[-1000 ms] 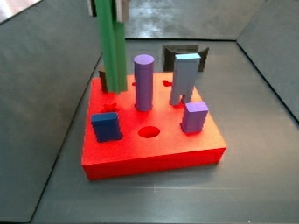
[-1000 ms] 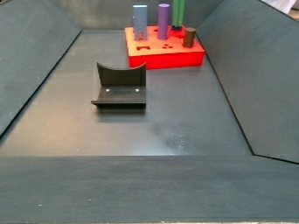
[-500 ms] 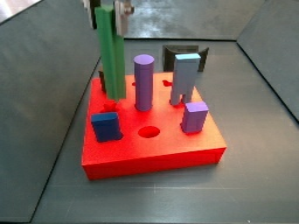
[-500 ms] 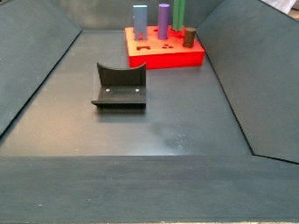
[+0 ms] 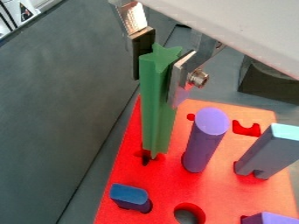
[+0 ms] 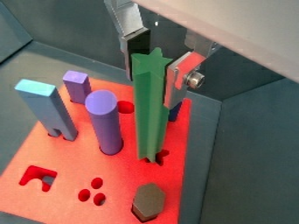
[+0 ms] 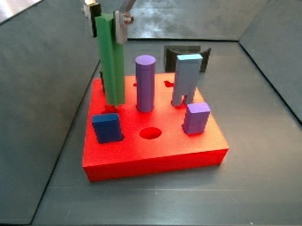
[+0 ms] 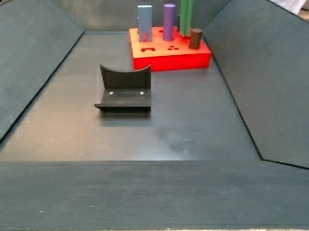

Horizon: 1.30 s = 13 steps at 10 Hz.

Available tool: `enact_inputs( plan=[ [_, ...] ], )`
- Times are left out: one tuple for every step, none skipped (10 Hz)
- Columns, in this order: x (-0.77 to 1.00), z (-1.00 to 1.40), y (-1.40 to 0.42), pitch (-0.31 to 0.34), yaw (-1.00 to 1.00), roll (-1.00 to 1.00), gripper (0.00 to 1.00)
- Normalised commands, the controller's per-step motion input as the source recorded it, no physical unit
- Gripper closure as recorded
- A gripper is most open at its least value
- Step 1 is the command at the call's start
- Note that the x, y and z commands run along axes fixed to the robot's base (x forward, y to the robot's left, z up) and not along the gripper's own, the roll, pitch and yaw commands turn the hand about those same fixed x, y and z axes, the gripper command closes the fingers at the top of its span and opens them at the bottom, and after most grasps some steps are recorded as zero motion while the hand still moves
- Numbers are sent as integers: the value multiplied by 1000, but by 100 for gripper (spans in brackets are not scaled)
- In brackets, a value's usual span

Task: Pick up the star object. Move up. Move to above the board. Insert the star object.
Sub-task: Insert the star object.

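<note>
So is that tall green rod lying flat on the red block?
No, the green rod stands upright with its lower end on the red block, its top between the gripper fingers.

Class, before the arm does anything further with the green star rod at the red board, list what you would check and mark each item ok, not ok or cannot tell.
1. End effector has its fingers on either side of the star object's top: ok.
2. Rod upright in both wrist views: ok.
3. Rod's lower end at its hole in the board: ok.
4. Rod fully seated at the hole's bottom: cannot tell.
5. Rod clear of the purple cylinder beside it: ok.
6. Board lying flat on the floor, in a side view: ok.
</note>
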Motion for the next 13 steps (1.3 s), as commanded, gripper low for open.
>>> enact_inputs(
  plan=[
    [0,-189,0,0,0,-10,100],
    [0,-134,0,-4,0,-7,100],
    [0,-109,-23,-13,0,-1,100],
    [-74,-129,-66,0,0,0,100],
    [-157,-69,-114,0,-14,0,100],
    [-149,0,-143,0,-40,0,100],
    [0,0,-69,0,0,0,100],
    [0,-11,-74,0,0,0,100],
    [26,-83,0,-13,0,0,100],
    [91,-343,0,-76,9,-64,100],
    [77,-391,11,-80,0,-94,100],
    [57,-286,0,-46,0,-73,100],
    [11,-280,0,-53,0,-57,100]
  ],
)
